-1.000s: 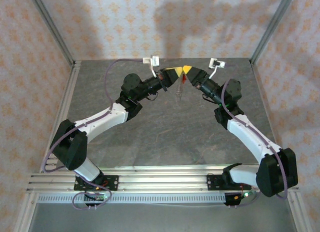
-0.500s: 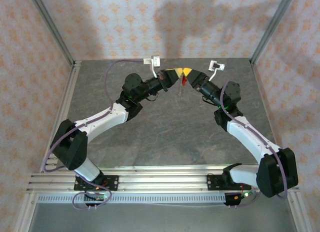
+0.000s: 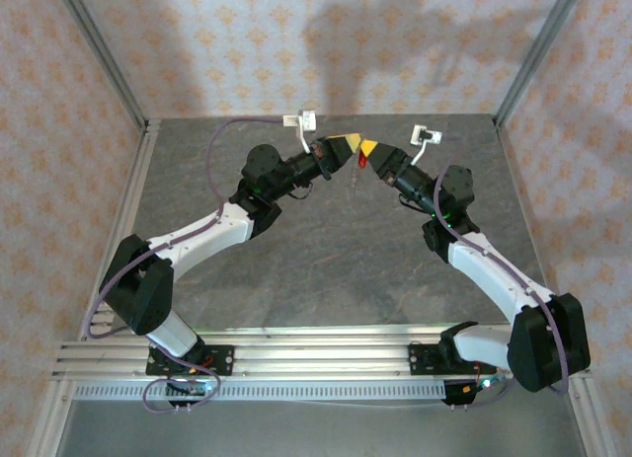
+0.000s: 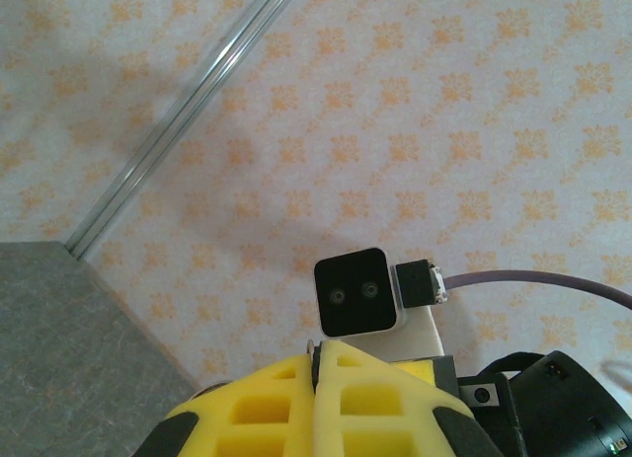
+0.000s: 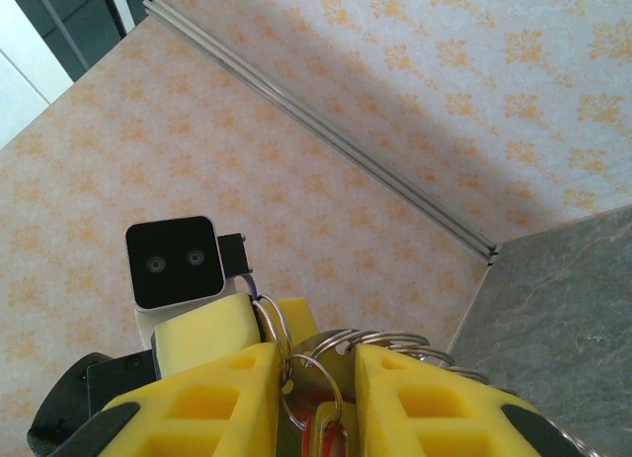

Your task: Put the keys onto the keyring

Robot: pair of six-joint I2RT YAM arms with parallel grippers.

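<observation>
A grey, stone-look counter (image 3: 326,269) sits inside walls papered pale pink with orange flowers. Nearest me, a silver rail (image 3: 296,350) runs along the near edge and carries both bases. From it the left arm (image 3: 212,230) and the right arm (image 3: 484,265) lean in toward each other and meet over the far middle of the counter. There the left tool (image 3: 345,141) and the right tool (image 3: 368,147) are almost tip to tip. On the left wrist camera I see its yellow fingers (image 4: 267,403) pressed flat together, with a sliver of wire poking from the seam at the tip. On the right wrist camera, that tool's yellow fingers (image 5: 217,398) stand a little apart, pinching the key (image 5: 318,439). Its red head sits low in the gap with a round silver part above it. The keyring (image 5: 346,348), a cluster of thin silver wire loops, lies across the right fingertips, touching the key. One loop runs to the tip of the left tool, which seems to nip it. I cannot tell whether the key is threaded onto any loop. From overhead the key is a red speck just below the two tips. Beyond the tools each wrist view catches the other side's small boxy camera, the right arm's camera (image 4: 352,292) and the left arm's camera (image 5: 174,263). Farthest back is the wall (image 3: 326,52) with a metal corner strip (image 4: 178,131).
</observation>
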